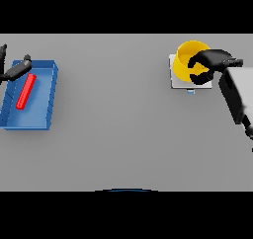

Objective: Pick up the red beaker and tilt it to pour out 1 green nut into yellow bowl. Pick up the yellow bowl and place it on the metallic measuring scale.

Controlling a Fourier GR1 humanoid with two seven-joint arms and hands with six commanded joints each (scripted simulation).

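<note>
The right hand [210, 62] has its fingers curled round the rim of the one yellow bowl [188, 60], which sits on the one metallic scale [177, 82] at the table's far right — by my judgement the placing step, with letting go and drawing clear next. At far left, one red object [26, 91] lies in one blue tray [29, 119]; the left hand [15, 70] shows beside it — finger state indeterminable.

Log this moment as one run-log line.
right robot hand: curled on yellow bowl rim | bowl: on metallic scale | left robot hand: at blue tray, fingers unclear | red object: lying in tray
</note>
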